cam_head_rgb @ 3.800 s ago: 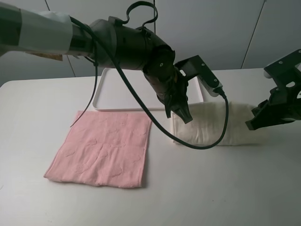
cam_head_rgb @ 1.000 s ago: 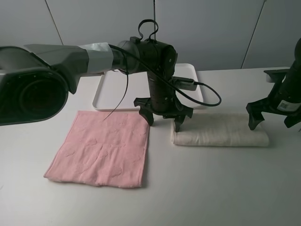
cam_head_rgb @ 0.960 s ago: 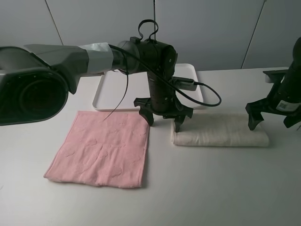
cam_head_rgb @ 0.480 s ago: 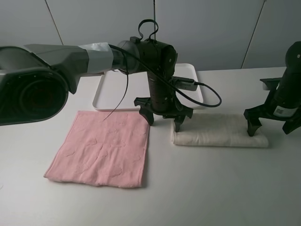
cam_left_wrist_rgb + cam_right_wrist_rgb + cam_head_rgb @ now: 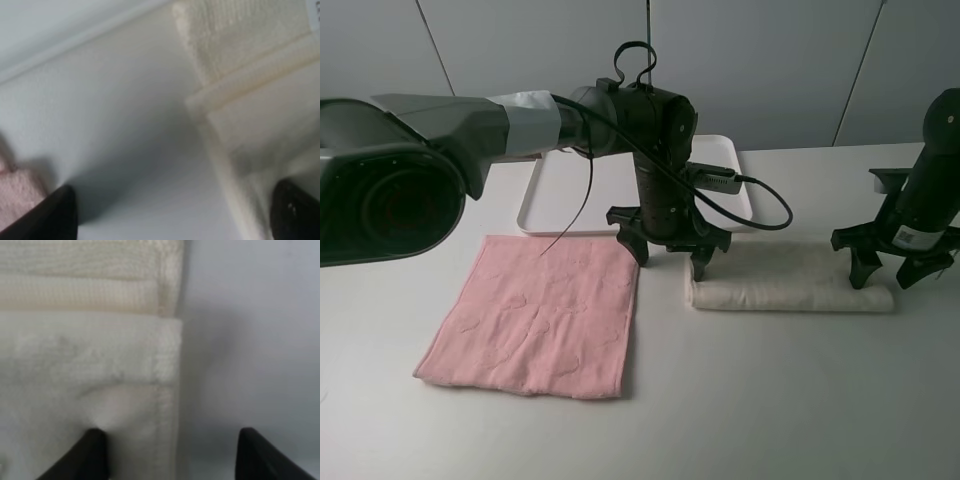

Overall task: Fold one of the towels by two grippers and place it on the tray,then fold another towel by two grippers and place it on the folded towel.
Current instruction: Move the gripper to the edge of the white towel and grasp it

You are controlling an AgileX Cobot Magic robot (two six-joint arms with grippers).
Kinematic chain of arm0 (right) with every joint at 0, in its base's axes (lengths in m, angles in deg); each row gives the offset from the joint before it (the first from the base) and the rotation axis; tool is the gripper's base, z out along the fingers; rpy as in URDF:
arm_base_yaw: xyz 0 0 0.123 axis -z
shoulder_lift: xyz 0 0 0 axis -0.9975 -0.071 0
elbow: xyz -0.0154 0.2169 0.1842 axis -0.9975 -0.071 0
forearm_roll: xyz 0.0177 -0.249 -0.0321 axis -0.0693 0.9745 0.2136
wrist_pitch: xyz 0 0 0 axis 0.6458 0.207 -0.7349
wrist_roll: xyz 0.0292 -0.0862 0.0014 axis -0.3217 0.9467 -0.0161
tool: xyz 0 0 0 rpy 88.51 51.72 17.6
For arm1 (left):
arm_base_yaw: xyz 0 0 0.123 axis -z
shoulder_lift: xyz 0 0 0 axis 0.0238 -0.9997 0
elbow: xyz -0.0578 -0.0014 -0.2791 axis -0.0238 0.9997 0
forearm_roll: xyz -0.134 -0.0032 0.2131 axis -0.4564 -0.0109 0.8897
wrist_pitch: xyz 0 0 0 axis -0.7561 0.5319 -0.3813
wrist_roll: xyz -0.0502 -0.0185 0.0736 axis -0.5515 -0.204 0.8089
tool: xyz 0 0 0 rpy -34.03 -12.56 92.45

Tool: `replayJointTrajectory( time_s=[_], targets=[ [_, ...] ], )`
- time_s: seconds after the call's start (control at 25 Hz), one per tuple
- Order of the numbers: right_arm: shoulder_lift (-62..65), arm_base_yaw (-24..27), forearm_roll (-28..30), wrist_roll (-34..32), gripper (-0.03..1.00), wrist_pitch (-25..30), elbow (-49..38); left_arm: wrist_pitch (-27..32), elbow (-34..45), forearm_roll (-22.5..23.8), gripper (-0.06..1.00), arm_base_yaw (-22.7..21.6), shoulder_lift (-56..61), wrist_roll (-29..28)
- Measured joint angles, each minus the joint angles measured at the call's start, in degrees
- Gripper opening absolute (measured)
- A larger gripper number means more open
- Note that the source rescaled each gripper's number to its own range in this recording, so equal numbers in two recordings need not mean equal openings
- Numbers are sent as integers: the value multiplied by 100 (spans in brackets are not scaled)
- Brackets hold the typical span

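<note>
Both ends of the cream towel [image 5: 785, 287] were straddled, jaws apart: your left gripper [image 5: 669, 264] at one, your right gripper [image 5: 885, 280] at the other.

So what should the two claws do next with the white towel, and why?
Probably pinch shut. The left gripper and right gripper each straddle an end of the folded cream towel, fingers apart, so neither holds it; they need a grip before lifting it to the tray.
</note>
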Motion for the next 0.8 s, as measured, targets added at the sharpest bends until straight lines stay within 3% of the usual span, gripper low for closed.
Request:
replayJointTrajectory(
  time_s=[0.64,0.8],
  targets=[
    [-12,0,-397,100,52,-60,0,-44,0,3,99,0,0,110],
    [21,0,-563,124,49,-281,-157,-56,0,3,99,0,0,168]
  ],
)
